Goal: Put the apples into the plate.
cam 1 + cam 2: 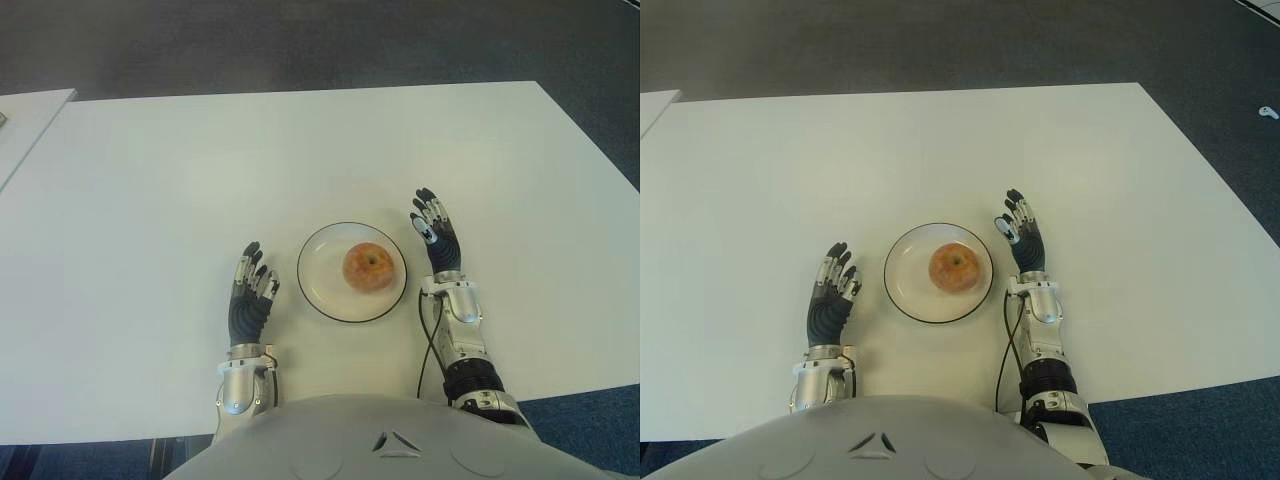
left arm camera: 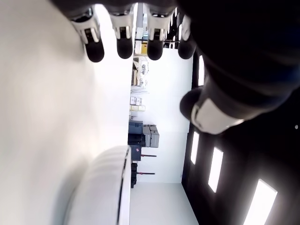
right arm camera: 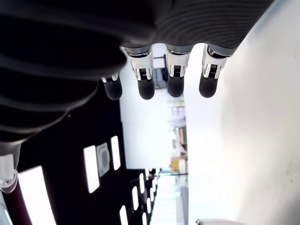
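Observation:
One orange-red apple (image 1: pixel 368 267) sits in the middle of a white plate (image 1: pixel 320 288) with a dark rim, near the front of the white table (image 1: pixel 300 150). My right hand (image 1: pixel 433 232) shows just to the right of the plate, fingers straight and holding nothing. My left hand (image 1: pixel 252 285) shows to the left of the plate, fingers also extended and empty. In the left wrist view its fingertips (image 2: pixel 124 46) are spread with nothing between them, and in the right wrist view the fingertips (image 3: pixel 174 86) are likewise spread. No other apple is in view.
A second white table (image 1: pixel 30 120) shows at the far left edge. Dark floor (image 1: pixel 300 40) lies beyond the table's far edge. Broad bare tabletop stretches behind and to both sides of the plate.

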